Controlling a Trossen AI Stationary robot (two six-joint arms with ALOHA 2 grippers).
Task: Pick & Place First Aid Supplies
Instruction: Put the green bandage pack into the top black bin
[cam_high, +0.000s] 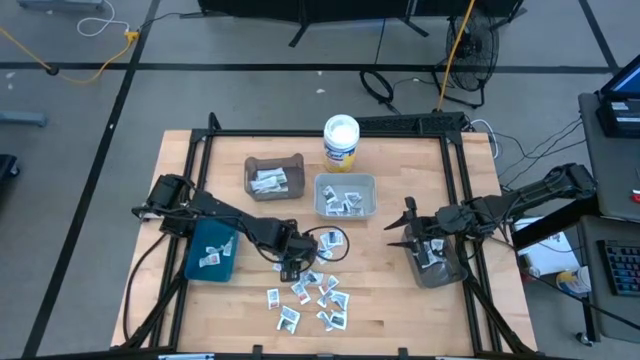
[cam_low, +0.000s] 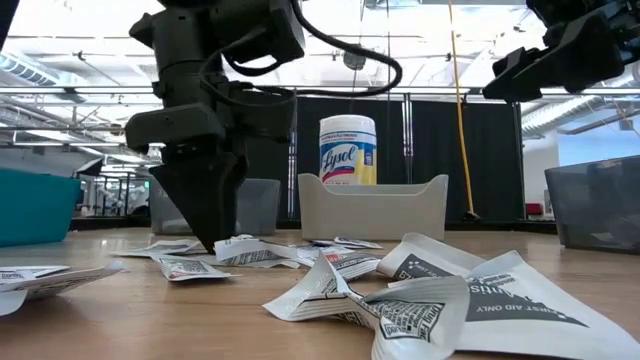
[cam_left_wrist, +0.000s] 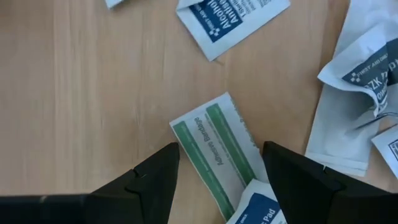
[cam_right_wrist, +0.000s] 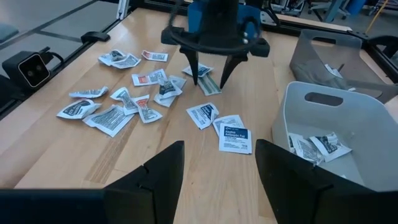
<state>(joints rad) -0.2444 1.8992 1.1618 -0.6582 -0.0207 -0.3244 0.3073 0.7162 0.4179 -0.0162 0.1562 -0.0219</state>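
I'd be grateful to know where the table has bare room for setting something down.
Bare wood lies between the white bin and the grey bin, and along the left edge beside the teal bin. It is crowded in front, where packets lie scattered under the left claw.

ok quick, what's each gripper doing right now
Left gripper: open, down over a green-striped packet, holding nothing.
Right gripper: open, empty, in the air.

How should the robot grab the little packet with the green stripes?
The green packet lies flat on the table, so come straight down from above. The open left hand already straddles it; probably best to pinch across its narrow width, near the bare end away from the overlapping blue packet.
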